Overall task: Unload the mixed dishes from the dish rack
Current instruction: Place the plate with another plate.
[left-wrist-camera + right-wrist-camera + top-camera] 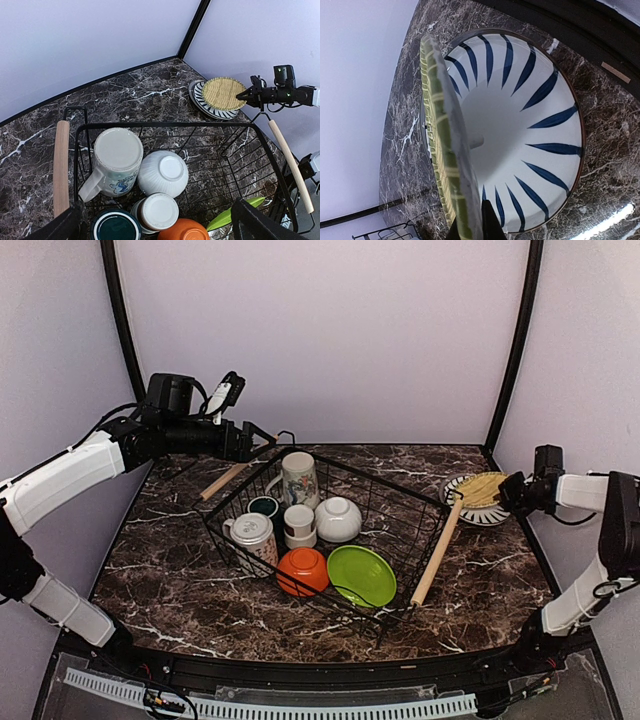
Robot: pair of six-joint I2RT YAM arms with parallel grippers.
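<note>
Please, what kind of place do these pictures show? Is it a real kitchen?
Probably a robot test booth, not a home kitchen: plain lilac walls enclose a dark marble-look table, white robot arms stand at its near edge, and a dish rack of crockery sits on it.

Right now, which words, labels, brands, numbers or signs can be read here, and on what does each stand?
No text can be read.
Mug: blue marks on its side, too small to tell if letters.
Tan strip beside the table: blurred, nothing legible.
Striped plate, woven plate: patterns only.
</note>
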